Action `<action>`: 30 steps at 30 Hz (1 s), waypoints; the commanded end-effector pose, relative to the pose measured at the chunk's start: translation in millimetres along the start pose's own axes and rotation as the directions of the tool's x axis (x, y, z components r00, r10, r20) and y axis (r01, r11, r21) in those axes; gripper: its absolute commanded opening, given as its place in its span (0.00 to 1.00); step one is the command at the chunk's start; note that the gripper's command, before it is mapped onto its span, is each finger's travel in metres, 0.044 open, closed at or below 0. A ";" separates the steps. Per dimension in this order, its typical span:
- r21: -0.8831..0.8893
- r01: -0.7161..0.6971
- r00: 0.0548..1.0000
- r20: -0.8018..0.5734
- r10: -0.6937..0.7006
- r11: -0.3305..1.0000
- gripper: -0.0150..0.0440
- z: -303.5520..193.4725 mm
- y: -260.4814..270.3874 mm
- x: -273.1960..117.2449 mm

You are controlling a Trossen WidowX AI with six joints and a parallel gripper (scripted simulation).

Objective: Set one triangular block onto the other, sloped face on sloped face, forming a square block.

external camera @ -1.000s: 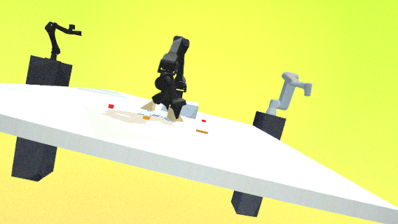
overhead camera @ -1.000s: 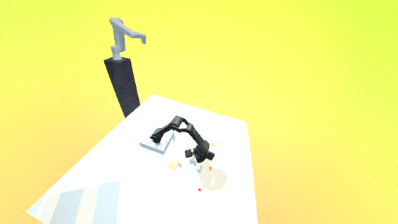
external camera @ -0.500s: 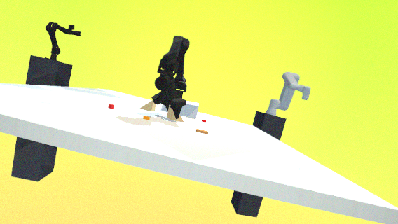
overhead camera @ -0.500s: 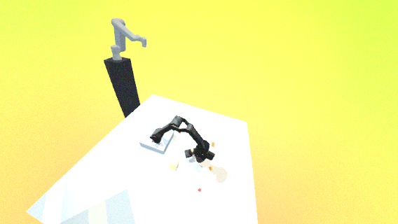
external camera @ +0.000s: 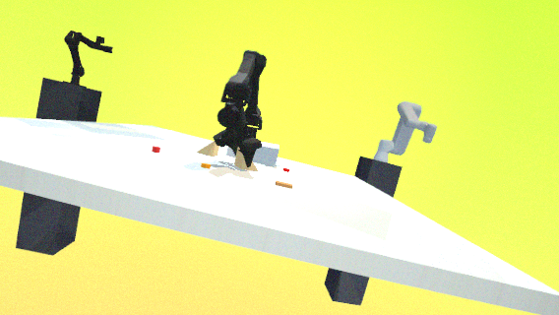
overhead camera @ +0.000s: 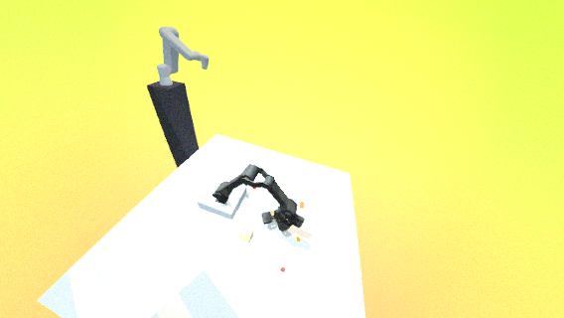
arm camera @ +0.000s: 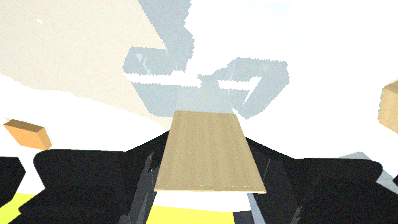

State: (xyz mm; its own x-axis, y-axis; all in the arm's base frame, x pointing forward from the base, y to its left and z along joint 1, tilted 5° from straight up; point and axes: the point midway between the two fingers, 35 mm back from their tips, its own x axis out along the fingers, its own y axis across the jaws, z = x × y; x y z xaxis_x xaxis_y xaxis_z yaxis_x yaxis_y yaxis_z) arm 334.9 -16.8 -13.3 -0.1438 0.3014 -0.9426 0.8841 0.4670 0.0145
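Observation:
My gripper (overhead camera: 284,222) (arm camera: 203,134) is shut on a tan wooden triangular block (external camera: 240,157) (arm camera: 209,135). One broad face of it fills the space between the fingers in the wrist view; its lower end is at or very near the table, and any small gap is too small to tell. The other tan triangular block (overhead camera: 246,235) (external camera: 210,148) (arm camera: 388,109) stands apart on the table, at the right edge in the wrist view. Its slope shows in the exterior view. The two blocks do not touch.
An orange bar (overhead camera: 302,205) (external camera: 283,185) (arm camera: 27,136) and a smaller orange piece (overhead camera: 298,238) (external camera: 206,165) lie near the gripper. One red cube (overhead camera: 283,269) (external camera: 155,149) is farther out; another red piece (overhead camera: 254,188) (external camera: 286,169) is near the grey base box (overhead camera: 215,209) (external camera: 269,155). Shadows cross the table.

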 end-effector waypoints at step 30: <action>0.004 0.003 0.701 0.713 -0.005 1.000 0.25 -55.6 0.9 -4.0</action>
State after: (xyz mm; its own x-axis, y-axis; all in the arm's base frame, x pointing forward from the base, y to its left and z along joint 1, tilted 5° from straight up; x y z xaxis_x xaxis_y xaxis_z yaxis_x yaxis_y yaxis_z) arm 315.6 22.7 7.2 0.1688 -0.3172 -0.9332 0.8851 0.4655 0.0019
